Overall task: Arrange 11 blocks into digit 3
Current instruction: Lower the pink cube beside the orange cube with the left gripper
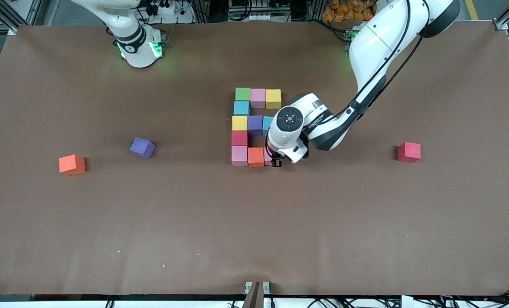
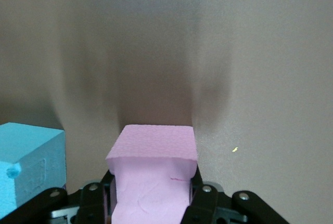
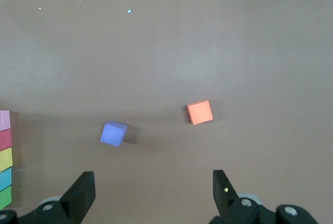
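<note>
Several blocks form a figure mid-table: green [image 1: 242, 93], pink [image 1: 257, 98] and yellow [image 1: 273, 98] in the row farthest from the camera. A column of light blue [image 1: 241, 108], yellow [image 1: 239, 123], red [image 1: 239, 138] and pink [image 1: 239, 155] follows. Purple [image 1: 255, 125] and light blue [image 1: 267, 125] make the middle bar. Orange [image 1: 256, 156] sits in the nearest row. My left gripper [image 1: 275, 161] [image 2: 151, 182] is shut on a pink block [image 2: 153, 151], low beside that orange block. My right gripper [image 3: 153, 182] stands open, holding nothing, and waits high over the table.
Loose cubes lie apart from the figure: an orange one [image 1: 72, 164] [image 3: 200, 112] and a purple one [image 1: 142, 147] [image 3: 113, 133] toward the right arm's end, a red one [image 1: 409, 152] toward the left arm's end. The left arm's wrist hides part of the figure.
</note>
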`<state>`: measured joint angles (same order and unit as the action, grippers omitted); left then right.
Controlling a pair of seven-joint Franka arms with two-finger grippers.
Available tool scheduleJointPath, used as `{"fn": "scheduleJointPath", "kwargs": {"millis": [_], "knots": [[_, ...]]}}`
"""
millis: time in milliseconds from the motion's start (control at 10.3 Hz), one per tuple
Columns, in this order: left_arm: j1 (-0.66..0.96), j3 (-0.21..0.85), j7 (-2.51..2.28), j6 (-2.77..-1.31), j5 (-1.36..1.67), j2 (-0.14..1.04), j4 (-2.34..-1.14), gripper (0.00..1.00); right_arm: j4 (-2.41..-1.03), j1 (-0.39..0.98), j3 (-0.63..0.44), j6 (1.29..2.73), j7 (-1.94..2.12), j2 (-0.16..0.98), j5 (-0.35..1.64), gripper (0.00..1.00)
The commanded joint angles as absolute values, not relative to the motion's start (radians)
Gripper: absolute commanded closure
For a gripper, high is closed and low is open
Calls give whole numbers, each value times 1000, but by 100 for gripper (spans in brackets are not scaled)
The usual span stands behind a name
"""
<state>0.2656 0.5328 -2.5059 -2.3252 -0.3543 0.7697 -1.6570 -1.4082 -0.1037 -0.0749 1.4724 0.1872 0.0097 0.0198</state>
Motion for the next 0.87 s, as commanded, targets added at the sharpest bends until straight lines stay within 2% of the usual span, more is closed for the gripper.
{"fn": "scheduleJointPath", "kwargs": {"millis": [0, 97, 194, 291, 388, 583, 777], "knots": [[272, 525, -2510, -2339, -382, 782, -1649, 86, -1388, -124, -63, 1465, 198, 17, 34, 0], [273, 526, -2510, -2339, -382, 782, -1643, 76, -1388, -124, -63, 1465, 198, 17, 34, 0], [272, 525, -2510, -2339, -382, 784, -1641, 58, -1388, -124, -63, 1463, 201, 15, 35, 0], [272, 525, -2510, -2338, -382, 782, -1640, 17, -1388, -123, -60, 1462, 201, 12, 35, 0], [273, 525, -2510, -2338, -383, 778, -1637, 0, -1390, -120, -55, 1456, 201, 11, 35, 0], [265, 526, -2508, -2330, -384, 749, -1638, 0, -1394, -106, -54, 1453, 198, 11, 41, 0], [264, 535, -2505, -2261, -379, 663, -1638, 0, -1397, -100, -54, 1451, 193, 18, 41, 0]]}}
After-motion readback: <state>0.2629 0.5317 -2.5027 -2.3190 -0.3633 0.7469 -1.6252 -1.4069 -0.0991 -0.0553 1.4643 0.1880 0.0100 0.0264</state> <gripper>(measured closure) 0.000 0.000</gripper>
